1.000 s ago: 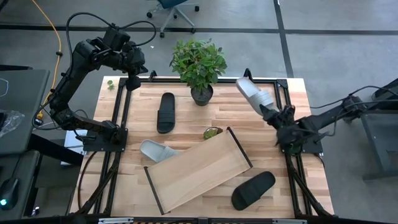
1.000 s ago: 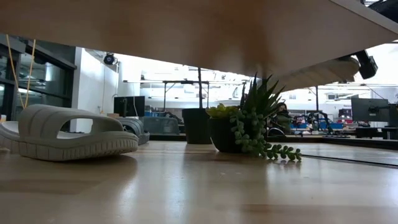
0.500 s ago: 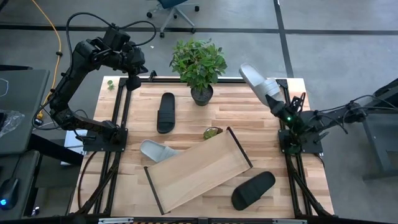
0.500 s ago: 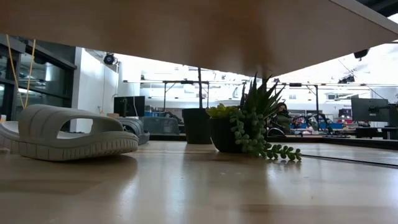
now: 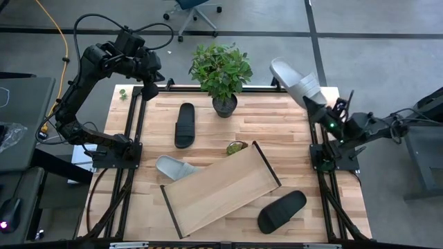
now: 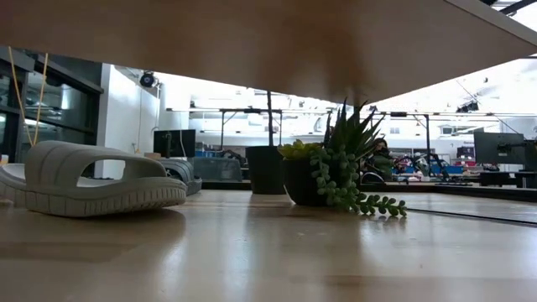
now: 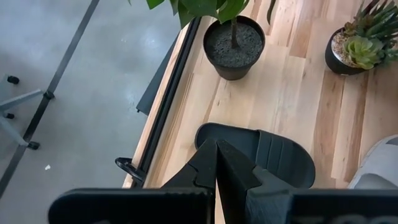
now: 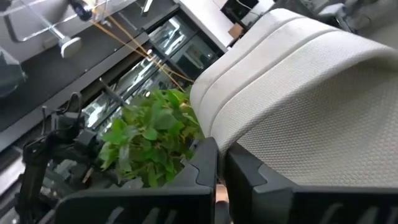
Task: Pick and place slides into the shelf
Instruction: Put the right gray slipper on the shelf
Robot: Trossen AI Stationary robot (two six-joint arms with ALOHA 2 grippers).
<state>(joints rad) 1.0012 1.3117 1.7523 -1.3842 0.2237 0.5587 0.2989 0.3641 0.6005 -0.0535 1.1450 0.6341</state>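
My right gripper (image 5: 317,105) is shut on a light grey slide (image 5: 293,81), held in the air over the table's far right corner. The shelf (image 5: 221,188) lies askew at the table's middle front; its underside (image 6: 252,42) fills the top of the low view. A second grey slide (image 5: 174,167) stands sole-down on the table at the shelf's left end. One black slide (image 5: 185,124) lies far left of centre, another (image 5: 282,211) front right. My left gripper (image 7: 216,167) hangs shut above the far left corner, beyond and to the left of the black slide (image 7: 273,157). My right gripper holds the grey slide by the end nearest the arm (image 5: 310,98); its own fingers (image 8: 205,168) hide the exact place of contact. The fingers come about level from the table's right side. The slide is lifted clear and juts away from the fingers toward the far left (image 8: 298,106).
A leafy potted plant (image 5: 221,69) stands at the far middle, close to the held slide. A small succulent pot (image 5: 237,146) sits by the shelf's far edge. Black frame rails (image 5: 135,124) run along the table's left and right sides.
My right gripper has risen and drawn toward the table's far right corner, turning as it went. The grey slide has gone up with it, out of the low view, and now sits higher and farther back.
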